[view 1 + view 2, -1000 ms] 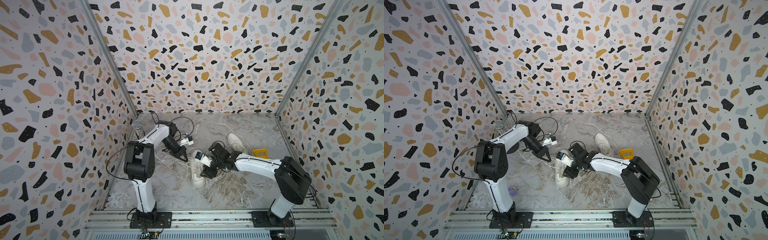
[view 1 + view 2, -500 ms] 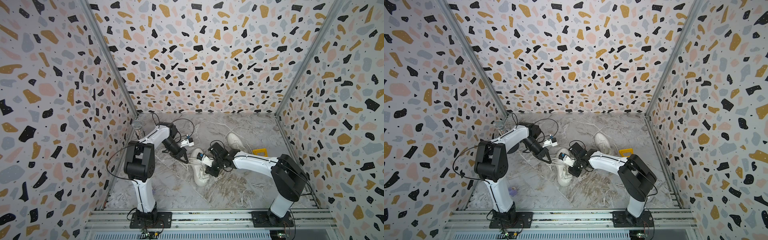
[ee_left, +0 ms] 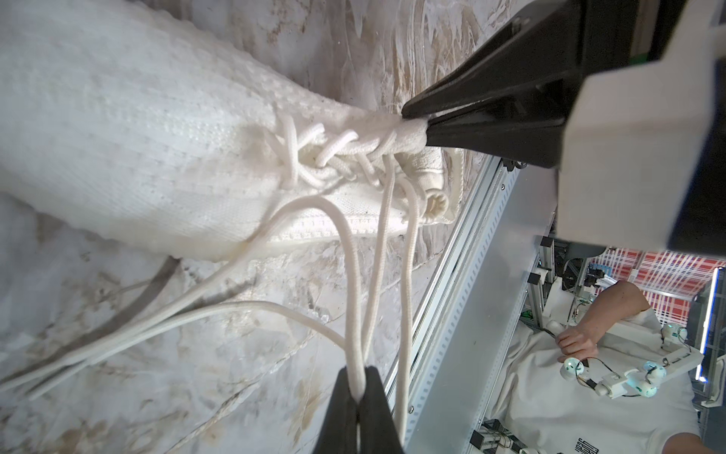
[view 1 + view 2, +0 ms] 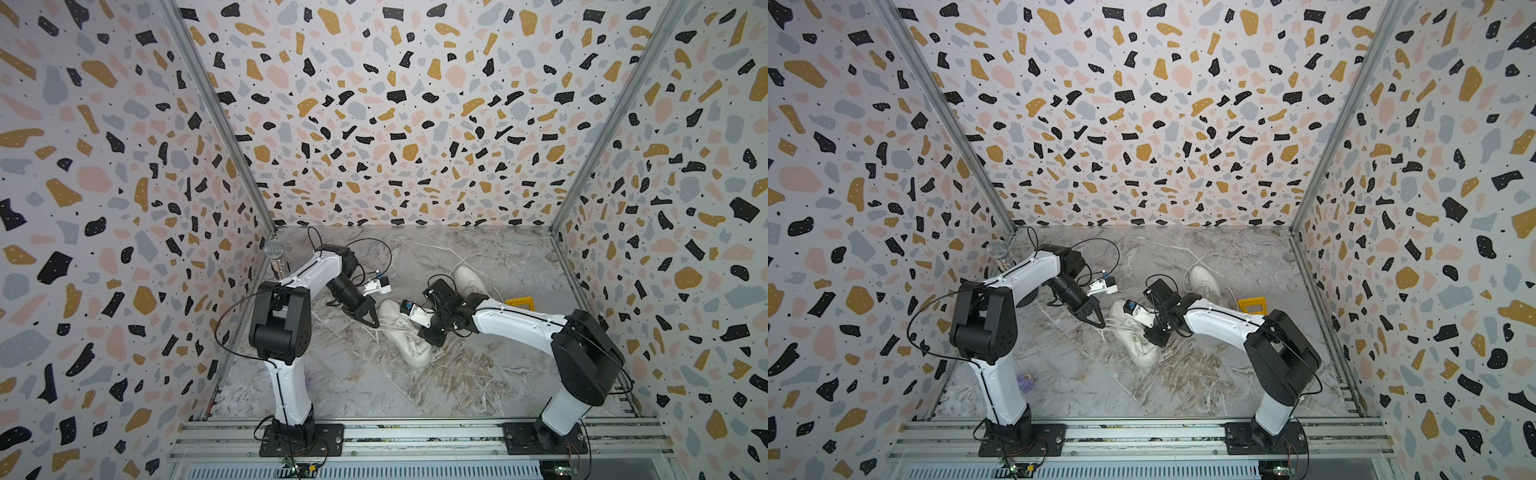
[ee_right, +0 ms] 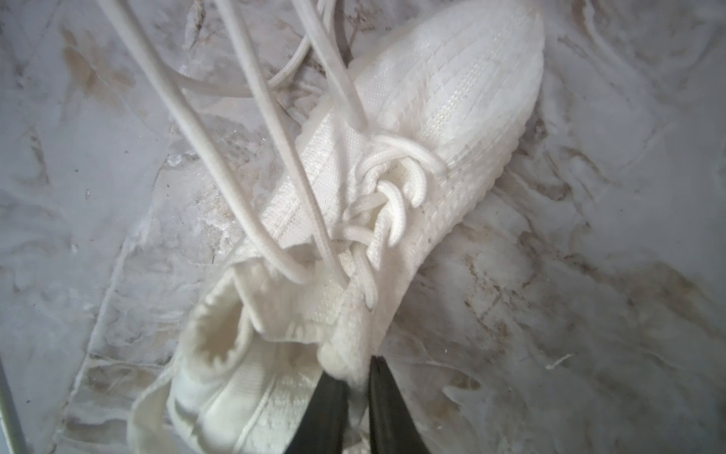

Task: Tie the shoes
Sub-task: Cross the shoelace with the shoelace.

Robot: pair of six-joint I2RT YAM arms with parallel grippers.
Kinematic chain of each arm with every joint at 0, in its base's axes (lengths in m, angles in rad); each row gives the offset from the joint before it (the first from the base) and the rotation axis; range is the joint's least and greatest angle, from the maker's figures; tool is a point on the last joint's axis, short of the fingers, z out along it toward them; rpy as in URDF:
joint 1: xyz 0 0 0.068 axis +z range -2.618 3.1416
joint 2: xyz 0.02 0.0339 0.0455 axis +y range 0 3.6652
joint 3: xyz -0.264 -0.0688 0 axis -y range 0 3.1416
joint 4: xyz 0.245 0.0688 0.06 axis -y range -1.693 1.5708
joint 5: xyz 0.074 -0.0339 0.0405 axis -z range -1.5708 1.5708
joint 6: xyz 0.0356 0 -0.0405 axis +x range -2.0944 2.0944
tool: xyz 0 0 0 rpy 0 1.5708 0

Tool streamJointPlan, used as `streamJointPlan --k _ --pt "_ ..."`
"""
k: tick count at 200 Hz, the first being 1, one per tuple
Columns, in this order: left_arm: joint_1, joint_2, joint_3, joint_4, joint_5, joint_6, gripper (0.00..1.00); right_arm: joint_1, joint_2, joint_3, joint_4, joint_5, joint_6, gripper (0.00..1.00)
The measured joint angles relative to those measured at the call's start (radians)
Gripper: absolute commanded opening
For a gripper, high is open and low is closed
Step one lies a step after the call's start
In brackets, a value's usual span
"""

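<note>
Finds the near shoe [image 4: 405, 338] on its sole in the middle of the marble floor [image 4: 357, 386], between the two arms, and the far shoe [image 4: 468, 279] behind it, partly hidden by the right arm and close to a yellow frame [image 4: 517, 302]. Pinches a loose white lace [image 3: 354, 306] with the left gripper [image 3: 356, 377], jaws pressed together on it where what looks like two strands meet. Clamps the tongue [image 5: 349, 334] of the near shoe with the right gripper [image 5: 357, 371], jaws almost together with only the knit edge between them. Shows no knot and no bow on the near shoe: only crossed lacing through the eyelets, with the free lengths trailing over the floor. Puts the task at an early stage, as a judgement: shoe steadied by the tongue, lace picked up, first crossing not yet made. Leaves the crossing, the loops, the bow and the tightening to do, then all of it again on the far shoe, whose laces also appear to lie loose beside it. Reads no brand or label on either shoe, on knit or on sole. Spots a dark print on the shirt [image 3: 589, 444] of a seated person beyond the rail in the left wrist view, too small to read.
</note>
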Motion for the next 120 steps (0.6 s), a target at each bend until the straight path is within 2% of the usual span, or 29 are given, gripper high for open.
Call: streamJointPlan --k 17,34,69,97,120 --pt "0.0 -0.006 0.0 0.002 0.003 0.004 0.0 -0.003 -0.032 0.0 -0.001 -0.05 -0.042 0.31" --pt "0.0 -0.026 0.0 0.009 0.017 0.008 0.0 -0.005 -0.073 0.003 0.006 -0.116 -0.072 0.31" --pt "0.0 -0.052 0.002 0.024 0.055 0.008 0.0 -0.005 -0.074 0.019 0.088 -0.224 -0.083 0.2" --pt "-0.001 -0.05 0.002 0.027 0.072 0.004 0.0 0.005 -0.034 0.019 0.17 -0.243 -0.086 0.12" --pt "-0.001 -0.05 0.002 0.029 0.08 -0.001 0.0 0.023 0.003 0.019 0.214 -0.235 -0.105 0.08"
